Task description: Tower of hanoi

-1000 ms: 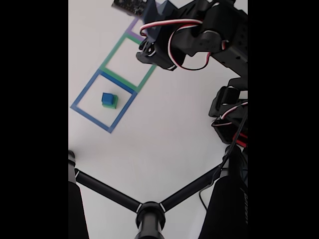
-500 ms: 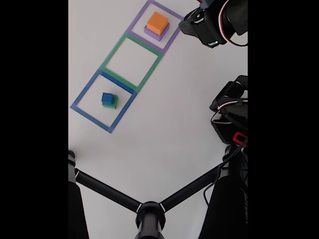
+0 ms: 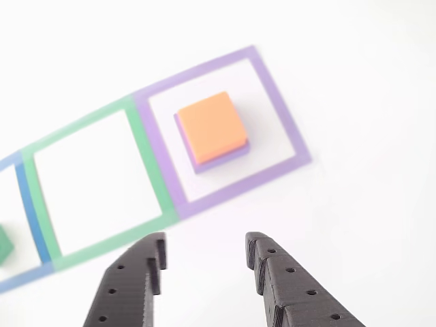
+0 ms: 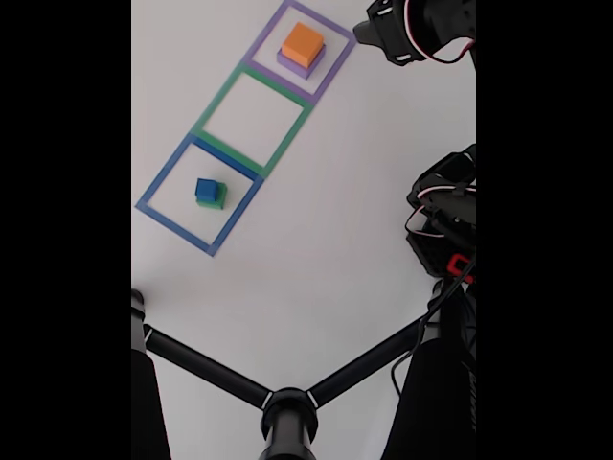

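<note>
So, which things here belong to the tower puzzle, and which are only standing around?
Belong to the job:
orange block on purple block
blue cube on green block
gripper, open

Just around:
taped square outlines
black tripod legs

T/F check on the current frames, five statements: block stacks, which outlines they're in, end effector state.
1. The orange block sits on the purple block. True.
2. That stack is inside the green outline. False: it is inside the purple outline; the green outline has no block in it.
3. The blue cube rests on the green block inside the blue outline. True.
4. The end effector is shut on the orange block. False: its jaws are apart and hold nothing, short of the stack in the other view.
5. All four blocks form one tower. False: they form two stacks of two, with the green outline between them.
</note>
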Robot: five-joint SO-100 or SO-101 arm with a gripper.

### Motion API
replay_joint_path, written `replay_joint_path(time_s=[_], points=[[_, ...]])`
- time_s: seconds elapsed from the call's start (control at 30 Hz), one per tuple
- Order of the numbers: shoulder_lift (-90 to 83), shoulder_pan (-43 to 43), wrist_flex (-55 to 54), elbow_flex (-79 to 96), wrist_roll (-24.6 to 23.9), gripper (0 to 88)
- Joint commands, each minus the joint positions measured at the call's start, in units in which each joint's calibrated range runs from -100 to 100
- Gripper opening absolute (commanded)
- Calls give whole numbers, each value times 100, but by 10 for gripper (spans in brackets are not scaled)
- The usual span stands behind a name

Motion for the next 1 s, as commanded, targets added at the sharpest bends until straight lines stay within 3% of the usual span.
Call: replay_joint_path(time_s=[0.0, 0.33, 0.43, 0.67, 0.97], points=[[-102, 153, -1353, 874, 39, 231], [108, 297, -4673, 3220, 39, 407], [294, 383, -5628, 3747, 39, 415], [560, 613, -6405, 4074, 39, 427], [1360, 776, -8470, 4938, 39, 460]])
